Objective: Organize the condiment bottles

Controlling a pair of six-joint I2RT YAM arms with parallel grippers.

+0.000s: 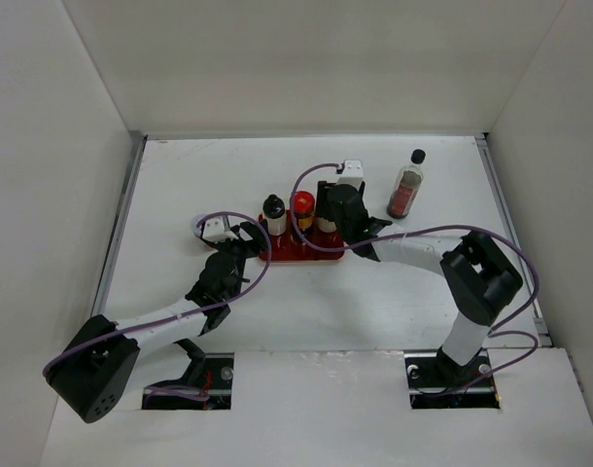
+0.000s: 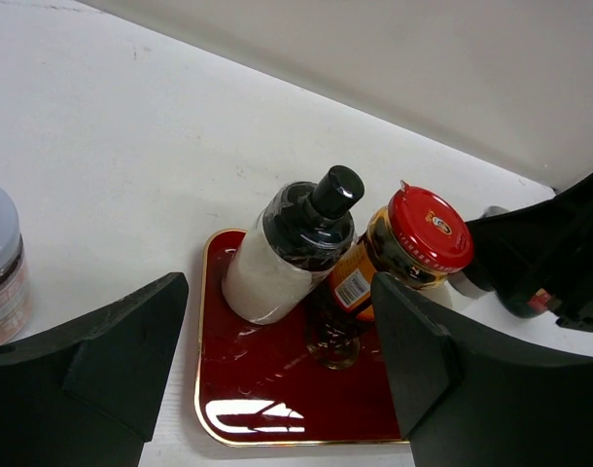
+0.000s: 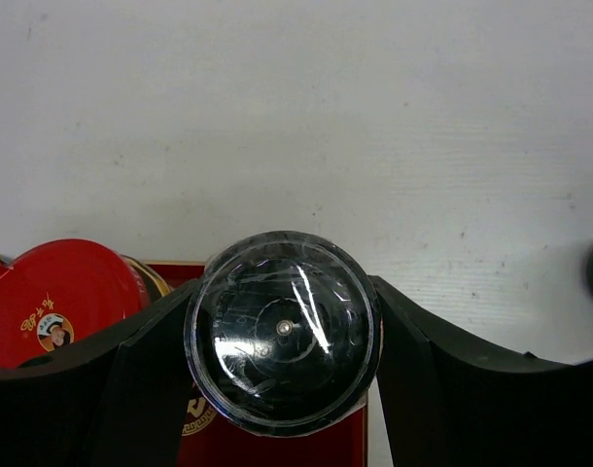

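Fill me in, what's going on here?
The right end effector grips a round jar with a dark grey lid from above, over the right end of the glossy red rectangular tray. A black-capped white bottle and a red-lidded glass jar stand on that tray. The left end effector hangs open and empty at the tray's left end. A tall clear black-capped bottle with reddish contents stands off the tray, to its right.

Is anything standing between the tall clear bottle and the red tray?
Yes. The right end effector, shut on a jar over the right end of the tray, sits directly between the tall bottle and that tray.
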